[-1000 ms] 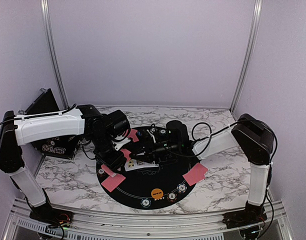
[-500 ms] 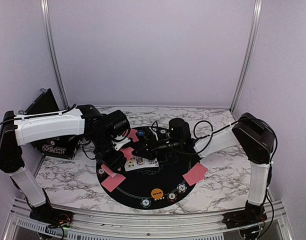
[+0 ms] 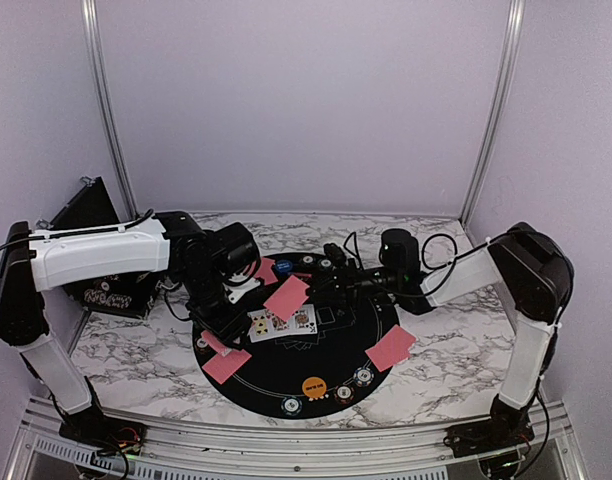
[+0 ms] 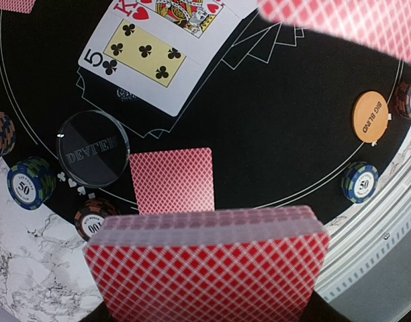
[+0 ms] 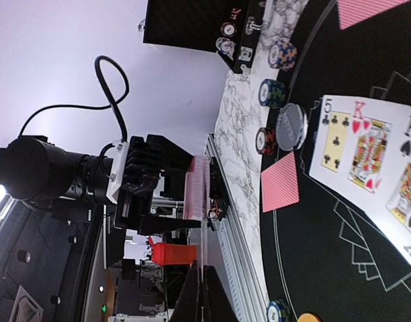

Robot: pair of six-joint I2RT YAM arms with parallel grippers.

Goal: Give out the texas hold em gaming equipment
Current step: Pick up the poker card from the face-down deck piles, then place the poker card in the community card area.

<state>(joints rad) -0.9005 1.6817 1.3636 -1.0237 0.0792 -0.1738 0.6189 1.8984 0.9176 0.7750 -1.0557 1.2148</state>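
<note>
Right gripper (image 3: 314, 284) drew back, card (image 3: 287, 297) at its tip

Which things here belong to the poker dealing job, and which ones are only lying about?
For the job: deck, held card, face-up cards, face-down cards, chips, orange disc, dealer disc, black mat.
Lying about: black case.

A round black mat (image 3: 276, 372) lies on the marble table (image 3: 136, 355); a black case (image 3: 86, 207) stands far left.
</note>
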